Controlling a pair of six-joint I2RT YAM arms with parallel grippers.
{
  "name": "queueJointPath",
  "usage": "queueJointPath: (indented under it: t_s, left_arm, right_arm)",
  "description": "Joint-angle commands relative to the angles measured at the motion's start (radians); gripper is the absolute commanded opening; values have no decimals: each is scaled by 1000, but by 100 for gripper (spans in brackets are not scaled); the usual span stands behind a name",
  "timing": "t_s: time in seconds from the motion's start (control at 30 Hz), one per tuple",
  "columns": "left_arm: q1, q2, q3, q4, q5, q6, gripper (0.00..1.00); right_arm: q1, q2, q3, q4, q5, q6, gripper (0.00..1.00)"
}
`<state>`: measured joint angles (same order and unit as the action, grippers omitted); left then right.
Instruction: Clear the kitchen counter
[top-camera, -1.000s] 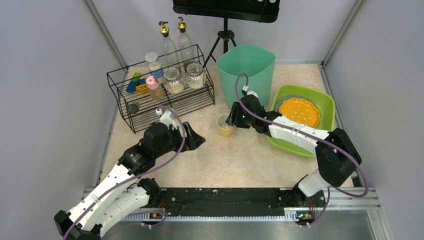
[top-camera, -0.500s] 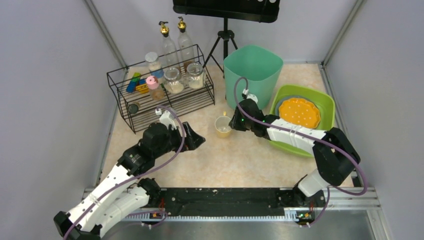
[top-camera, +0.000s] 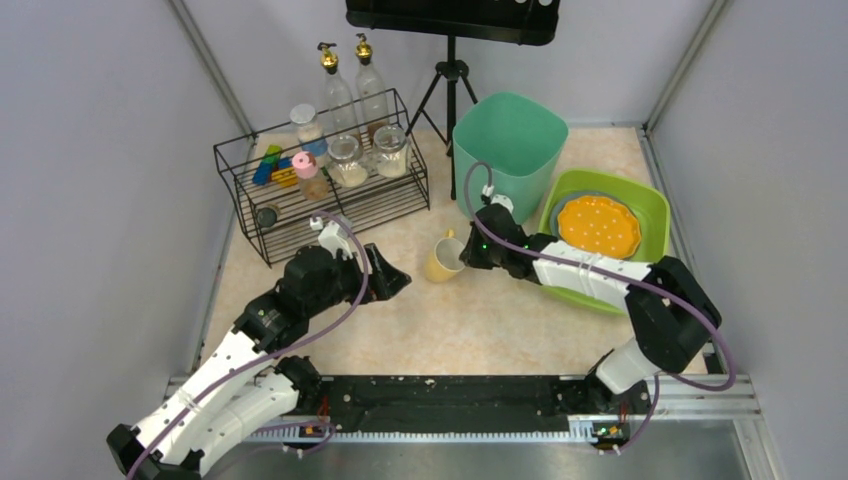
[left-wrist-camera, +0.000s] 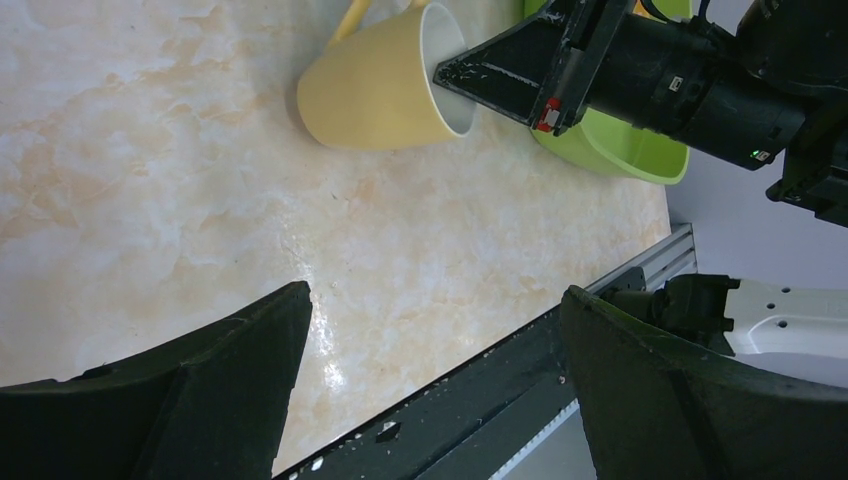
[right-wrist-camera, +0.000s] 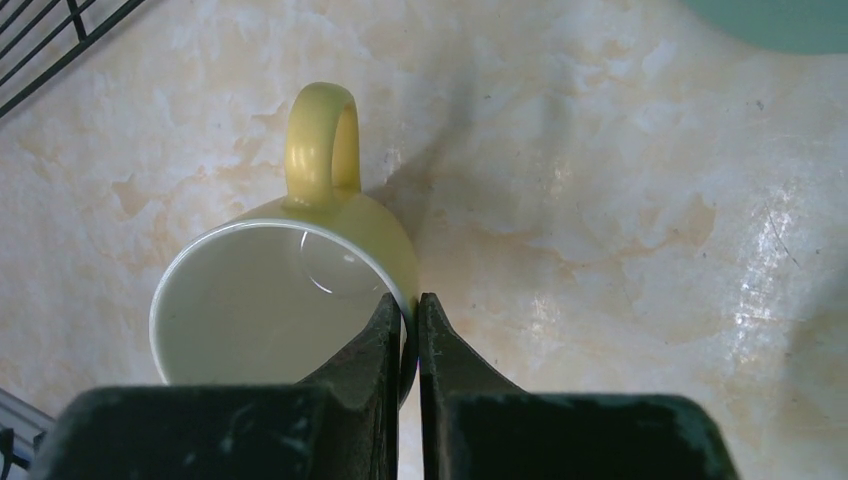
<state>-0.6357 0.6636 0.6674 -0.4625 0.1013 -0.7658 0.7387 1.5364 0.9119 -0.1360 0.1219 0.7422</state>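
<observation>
right claw (right-wrist-camera: 410, 310): pinched tight on rim of yellow mug (left-wrist-camera: 370, 90), mug tilted mid-bench | left claw (left-wrist-camera: 435, 295): spread wide, empty, near mug | bench (top-camera: 470, 320): between grey walls, carrying wire rack (top-camera: 320, 185), teal tub (top-camera: 510, 140), green basin (top-camera: 652, 205)

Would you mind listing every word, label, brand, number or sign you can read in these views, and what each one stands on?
No text can be read anywhere in these views.
Too small to read: the red tag on the right gripper.
No legible labels at this size: the jars and bottles in the wire rack.
Plain, no print visible: the yellow mug.
</observation>
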Motion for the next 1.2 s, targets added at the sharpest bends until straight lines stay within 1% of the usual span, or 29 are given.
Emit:
queueJointPath:
  t_s: [0.0, 0.23, 0.37, 0.6, 0.83, 0.93, 1.0, 1.1, 1.17]
  left_arm:
    - [2, 1, -4, 63, 16, -10, 98]
    - [2, 8, -5, 78, 23, -13, 98]
    - [2, 10, -6, 80, 26, -13, 98]
    - [2, 6, 1, 81, 30, -12, 98]
    - [2, 15, 10, 95, 44, -8, 99]
    - [2, 27, 11, 106, 57, -9, 99]
    - [2, 34, 12, 114, 66, -10, 98]
    - [2, 39, 10, 120, 79, -13, 98]
    - [1, 35, 5, 121, 85, -14, 98]
  right_arm:
    - [26, -109, -5, -13, 14, -9, 0]
    - [55, -256, -2, -84, 27, -9, 0]
    - [57, -363, 14, -178, 55, -17, 0]
    - [57, -556, 59, -426, 191, -50, 0]
    - [46, -696, 95, -650, 357, -43, 0]
    - [13, -729, 97, -705, 388, -48, 0]
    - [-34, -738, 91, -724, 399, -65, 0]
    - [-140, -747, 81, -730, 380, -104, 0]
    - [-235, -747, 78, -718, 329, -142, 0]
